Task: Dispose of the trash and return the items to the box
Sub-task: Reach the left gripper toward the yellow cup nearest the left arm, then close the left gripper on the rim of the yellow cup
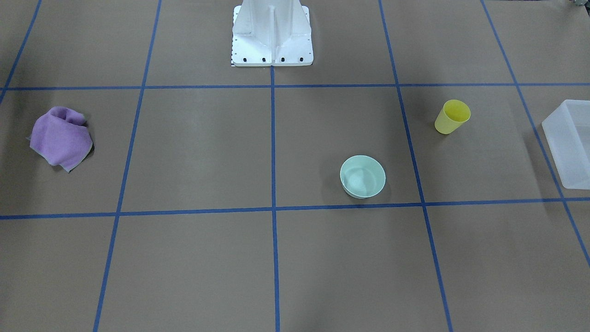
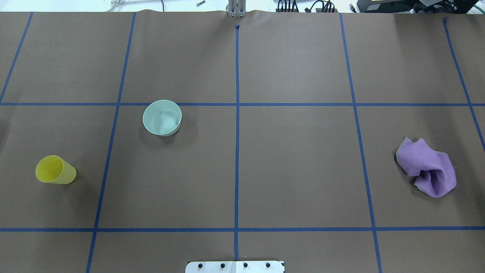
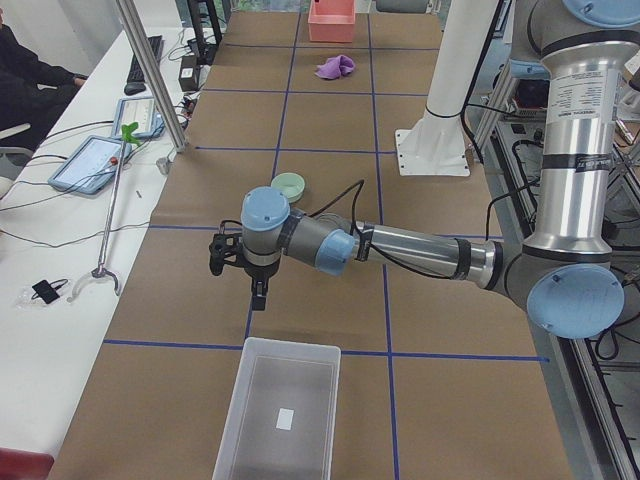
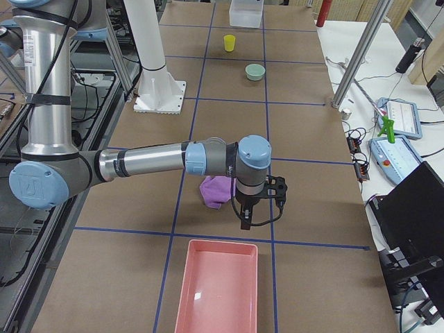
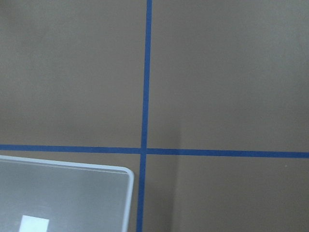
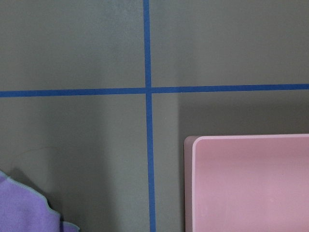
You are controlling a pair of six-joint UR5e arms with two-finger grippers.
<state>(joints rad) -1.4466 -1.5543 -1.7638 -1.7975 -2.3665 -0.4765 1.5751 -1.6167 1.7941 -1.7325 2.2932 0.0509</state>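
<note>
Frosted box (image 3: 300, 380) sits nearest in the left-end view, with my left claw (image 3: 257, 296) hanging over the desk (image 2: 295, 167) just past its short far end.

Brown paper marked with blue tape lines (image 2: 237, 151) covers the desk. The box stands at its left end and a pink tray (image 4: 218, 291) lies at its right end. My right claw (image 4: 244, 220) hangs above the desk just beyond the tray, close to a crumpled purple cloth (image 2: 428, 168). The cloth lies apart from the tray, with a tape line between them. A mint bowl (image 2: 162, 118) stands upright on my left half, toward the middle, right against a tape line. The yellow cup (image 2: 57, 170) stands upright on the desk outside the box, between bowl and box, touching neither. Whether either claw is wide or narrow I cannot tell from these side views.
</note>
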